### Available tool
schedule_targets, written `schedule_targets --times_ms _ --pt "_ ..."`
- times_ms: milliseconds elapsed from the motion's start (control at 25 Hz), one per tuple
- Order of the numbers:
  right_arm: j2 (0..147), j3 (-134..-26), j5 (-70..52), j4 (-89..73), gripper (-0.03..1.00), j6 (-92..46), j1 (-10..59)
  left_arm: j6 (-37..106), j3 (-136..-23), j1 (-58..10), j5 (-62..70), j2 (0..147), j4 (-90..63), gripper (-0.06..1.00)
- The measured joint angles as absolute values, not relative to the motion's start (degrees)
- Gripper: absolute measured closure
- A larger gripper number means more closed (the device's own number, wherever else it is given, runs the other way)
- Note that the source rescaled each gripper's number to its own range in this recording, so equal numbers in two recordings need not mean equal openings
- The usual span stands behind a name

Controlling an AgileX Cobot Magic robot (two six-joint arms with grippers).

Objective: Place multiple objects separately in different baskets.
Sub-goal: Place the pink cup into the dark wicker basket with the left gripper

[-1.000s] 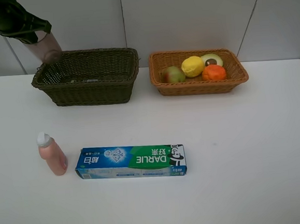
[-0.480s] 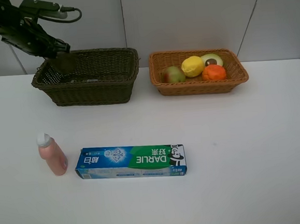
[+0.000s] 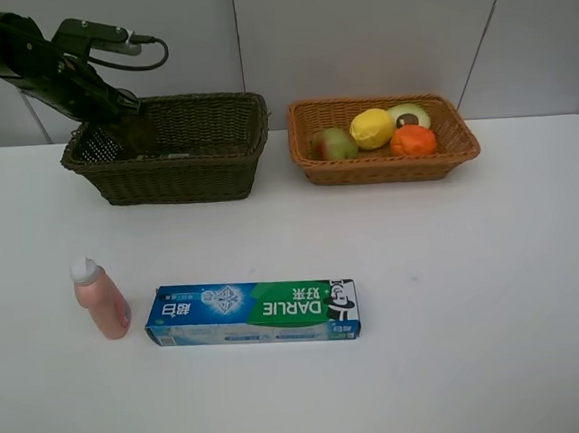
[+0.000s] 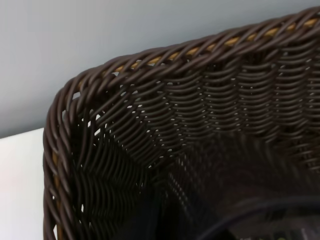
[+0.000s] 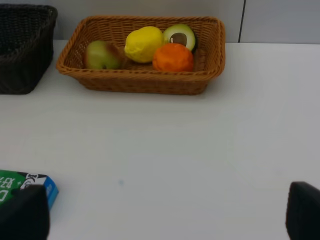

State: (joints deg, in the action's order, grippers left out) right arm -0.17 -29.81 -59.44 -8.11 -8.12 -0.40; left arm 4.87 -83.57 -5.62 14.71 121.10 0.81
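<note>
Toothpaste box (image 3: 252, 315) near pink bottle (image 3: 99, 299)

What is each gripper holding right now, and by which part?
The right gripper is open and holds nothing. The left gripper is shut over the dark basket, at its back corner; whether it grips anything cannot be told.

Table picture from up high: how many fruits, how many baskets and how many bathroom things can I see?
Fruits: 4 (pear, lemon, avocado half, orange)
Baskets: 2 (dark basket, tan basket)
Bathroom things: 2 (pink bottle, toothpaste box)
Total: 8
</note>
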Motion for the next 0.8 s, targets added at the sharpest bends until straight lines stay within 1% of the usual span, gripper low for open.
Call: schedule_targets --times_ms 440,520,560,640,720,800 --pt "-0.2 -29.8 -59.4 -8.1 -0.03 -8.1 -0.4 5.3 -83.6 -5.6 14.5 121.1 0.9 0.86" --pt "-0.2 -29.8 -59.4 -8.1 -0.03 -8.1 -0.4 5.8 -83.6 -5.6 14.5 121.1 0.9 0.83" --pt "-0.2 -29.8 -59.4 -8.1 -0.03 -8.1 -0.4 5.9 -83.6 -5.6 14.5 121.1 0.9 0.79" --pt "-0.2 -29.8 -59.4 -8.1 -0.03 -8.1 -0.4 6.0 -83.6 -5.6 14.5 121.1 0.9 0.63" --pt "-0.2 -29.8 -59.4 -8.1 -0.03 -8.1 -0.4 6.1 -83.6 -5.6 14.5 121.1 0.9 0.4" --pt "-0.2 -29.8 -59.4 -8.1 -0.03 -8.1 -0.4 6.2 -83.6 -5.6 14.6 121.1 0.9 0.22"
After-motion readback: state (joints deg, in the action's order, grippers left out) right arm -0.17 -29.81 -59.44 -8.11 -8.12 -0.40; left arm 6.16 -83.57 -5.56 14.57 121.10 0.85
